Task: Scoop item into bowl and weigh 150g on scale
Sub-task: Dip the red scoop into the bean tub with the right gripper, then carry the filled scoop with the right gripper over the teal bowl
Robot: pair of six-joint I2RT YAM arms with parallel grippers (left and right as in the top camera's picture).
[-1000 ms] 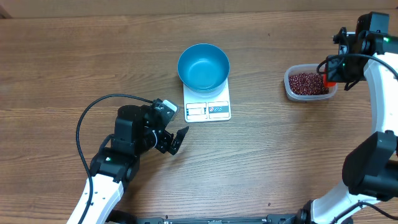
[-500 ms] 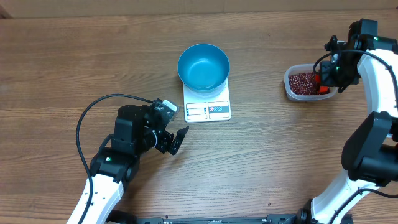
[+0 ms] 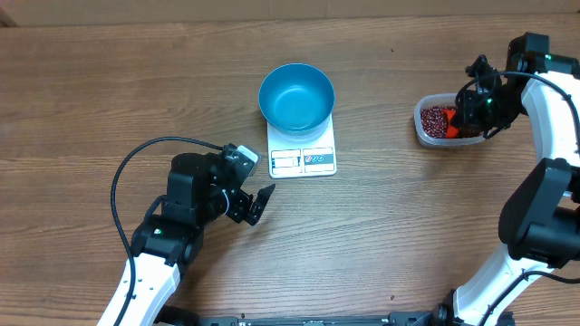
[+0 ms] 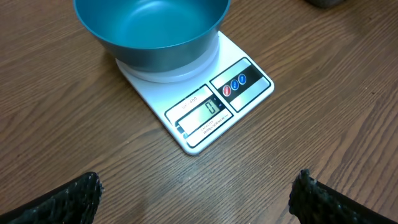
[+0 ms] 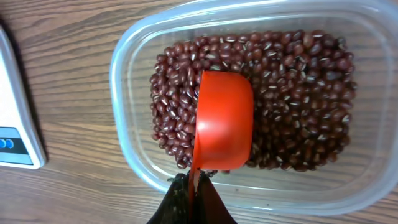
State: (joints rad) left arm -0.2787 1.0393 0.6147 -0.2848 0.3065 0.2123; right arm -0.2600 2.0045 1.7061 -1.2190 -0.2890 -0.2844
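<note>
The wooden table [image 3: 408, 235] fills the overhead view, and its far edge runs along the top, well behind the scale [image 3: 303, 161]. Wide bare wood lies to the left of the scale, in front of it, and between it and the clear tub [image 3: 420, 125] off to its right. The grain runs left to right, and the surface looks flat and matte.

The left arm comes up from the near-left corner with a black cable [image 3: 122, 177] looping beside it. The left gripper [image 3: 256, 206] hovers just front-left of the scale, apart from it. Its fingers are spread wide, with only bare wood between them. The right arm stands along the right edge, far right of the scale, and reaches in over the tub.

The light blue bowl [image 3: 296, 96] sits on the rear of the scale and overhangs its back edge. Its inside shows plain blue, and the display in front reads zero.

The right gripper [image 5: 191, 200] is pressed together on the handle of an orange-red scoop [image 5: 224, 121]. The scoop's cup lies on the maroon beans [image 5: 298, 93], which are heaped in the tub, well right of the scale.
</note>
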